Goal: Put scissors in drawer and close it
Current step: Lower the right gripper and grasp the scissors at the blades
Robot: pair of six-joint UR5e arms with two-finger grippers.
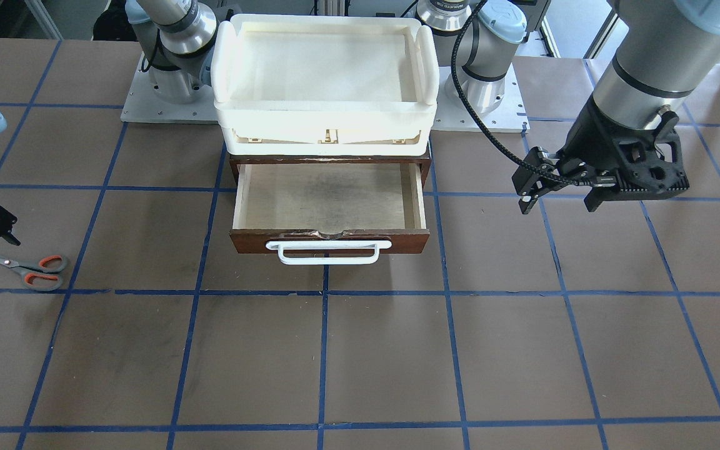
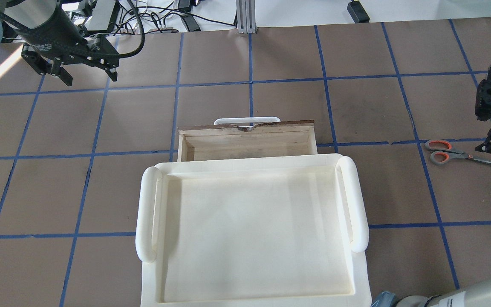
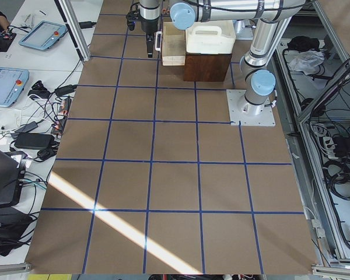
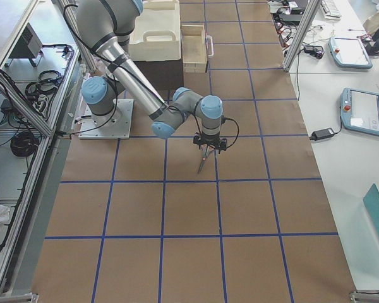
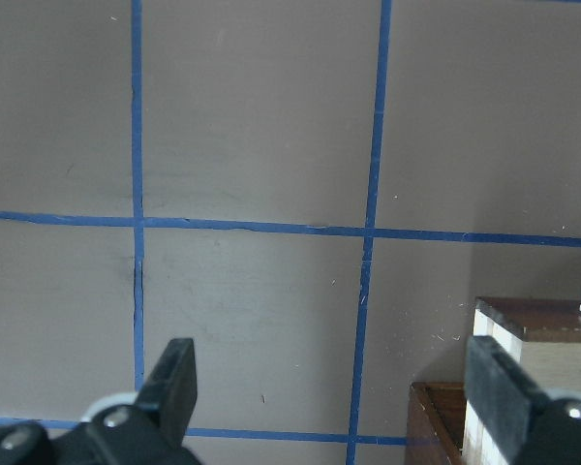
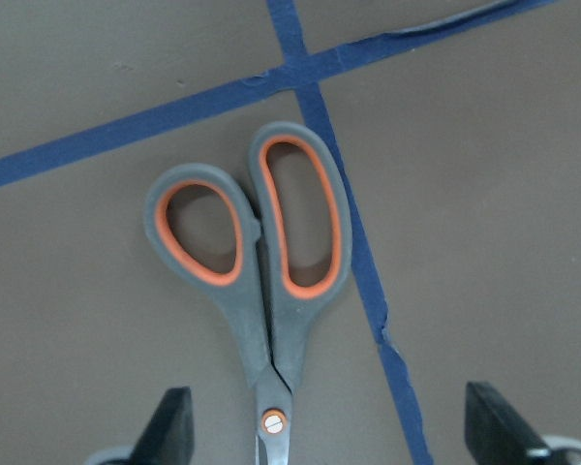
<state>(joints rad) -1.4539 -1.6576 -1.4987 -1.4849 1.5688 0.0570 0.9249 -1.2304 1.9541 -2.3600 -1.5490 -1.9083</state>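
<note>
Grey-and-orange steel scissors (image 6: 271,281) are lying ungrasped on the counter's (image 2: 271,51) right half, right gripper (image 6: 329,426) hovering, jaws spread; brown wooden drawer (image 1: 329,200) gaping open.

My left arm (image 1: 654,56) slants steeply downward, and my left gripper (image 5: 331,368) hangs raised, pointing down, fingers spread wide apart. My right arm (image 4: 136,79) stretches far out sideways, its wrist turned down; my right gripper (image 6: 329,412) sits low, fingers parted wide.
</note>
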